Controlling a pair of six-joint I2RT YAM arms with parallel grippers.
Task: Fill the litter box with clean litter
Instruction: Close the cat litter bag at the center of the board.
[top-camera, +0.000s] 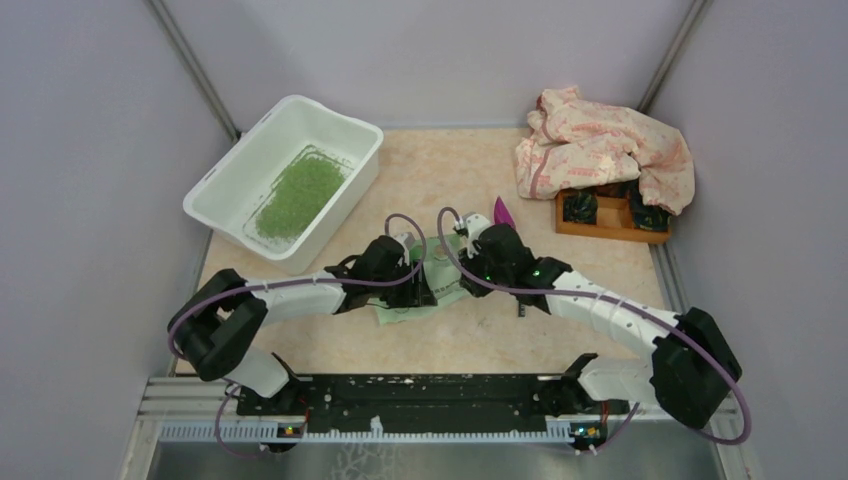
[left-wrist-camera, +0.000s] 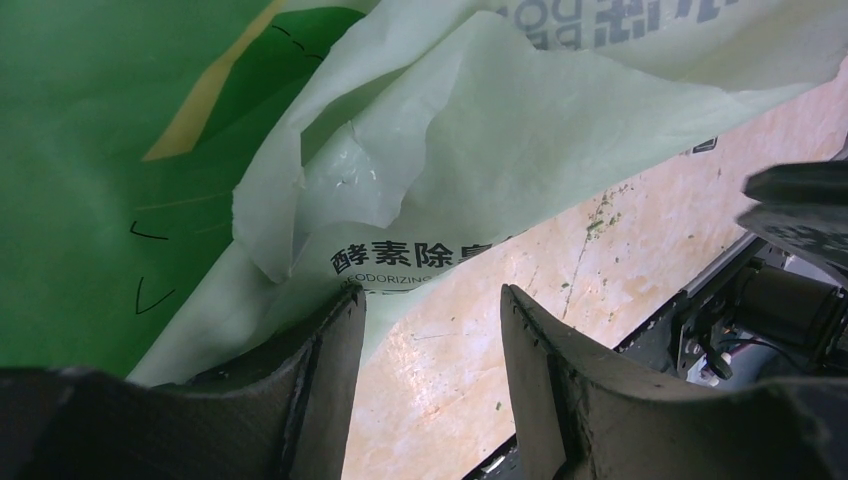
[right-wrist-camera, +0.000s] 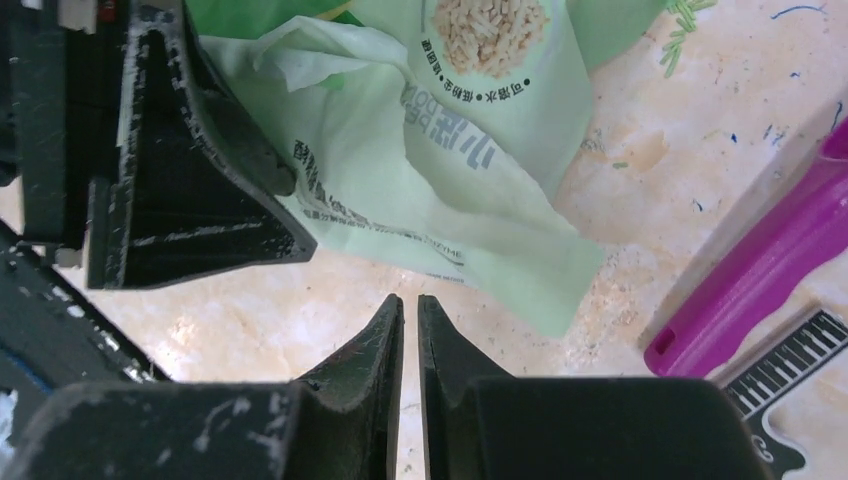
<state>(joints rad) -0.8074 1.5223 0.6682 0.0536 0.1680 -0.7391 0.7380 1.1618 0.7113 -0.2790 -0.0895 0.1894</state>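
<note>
Litter box: the white tub (top-camera: 335, 218) is sitting at the far left of the desk (top-camera: 450, 345), open side up. Its long axis is slanting away from the arms toward the far right.
Clean litter: fine green granules (top-camera: 298, 196) are lying in a thin patch along the middle of the tub's floor, with bare white showing around them. By that look, the filling is only partly done.
Direction from the jaws: the tub is lying to the left of both pairs and farther back, well apart from them. The left arm is the nearer one.
Bag: a light green printed bag (left-wrist-camera: 480, 130) is lying crumpled and slack at mid-desk, between the two wrists.
Left gripper (left-wrist-camera: 430, 295): its jaws are standing partway open against the bag's rumpled edge, clamping nothing.
Right gripper (right-wrist-camera: 410, 300): its jaws are all but closed, with a thin slit between them. It is gripping nothing and hovering over bare desk just beside the bag's corner.
Coming move: the bag probably needs seizing and carrying leftward over the tub.
Beyond: a magenta plastic tool (right-wrist-camera: 750, 290) is lying to the bag's right. A patterned cloth (top-camera: 605, 150) is draping over an orange wooden tray (top-camera: 610, 228) at the far right.
</note>
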